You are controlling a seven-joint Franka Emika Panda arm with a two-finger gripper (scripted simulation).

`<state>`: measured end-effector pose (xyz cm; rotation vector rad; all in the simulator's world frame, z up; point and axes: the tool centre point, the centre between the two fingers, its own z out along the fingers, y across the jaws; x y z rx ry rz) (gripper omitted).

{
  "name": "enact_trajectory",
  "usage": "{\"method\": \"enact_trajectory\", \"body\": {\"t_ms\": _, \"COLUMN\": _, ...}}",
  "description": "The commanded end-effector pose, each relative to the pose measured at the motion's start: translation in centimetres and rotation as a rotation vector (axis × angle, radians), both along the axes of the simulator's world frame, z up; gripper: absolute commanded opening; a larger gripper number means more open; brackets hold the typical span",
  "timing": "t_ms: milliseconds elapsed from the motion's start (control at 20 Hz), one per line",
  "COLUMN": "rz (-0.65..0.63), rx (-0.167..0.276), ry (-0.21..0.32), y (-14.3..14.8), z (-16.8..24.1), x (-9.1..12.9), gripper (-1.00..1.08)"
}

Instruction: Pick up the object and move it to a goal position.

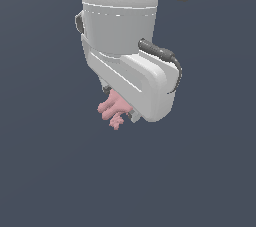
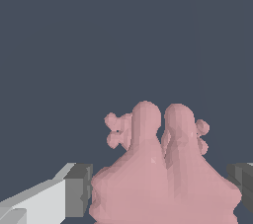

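One pink lumpy object point(image 1: 114, 109) hangs under the white claw point(image 1: 120, 111), clear of any surface that shows. Its stubby knobs jut toward the exterior view's left. In the wrist view the object point(image 2: 163, 168) sits between two grey pads point(image 2: 78, 191), each touching a flank, so the claw is clenched on it. The risk, as a judgement: its rounded, uneven sides could twist or slip free during a quick move.
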<state>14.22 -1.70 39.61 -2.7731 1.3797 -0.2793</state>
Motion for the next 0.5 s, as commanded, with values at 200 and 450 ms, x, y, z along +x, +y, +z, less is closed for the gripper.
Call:
{"method": "enact_trajectory", "body": {"t_ms": 200, "rz": -0.011, "rx": -0.001, "ry": -0.006, "y": -0.15, "z": 1.41, "x": 0.37, "gripper": -1.0}}
{"method": "enact_trajectory", "body": {"t_ms": 450, "rz": -0.013, "rx": -0.001, "ry": -0.007, "y": -0.18, "z": 1.65, "x": 0.46, "gripper": -1.0}}
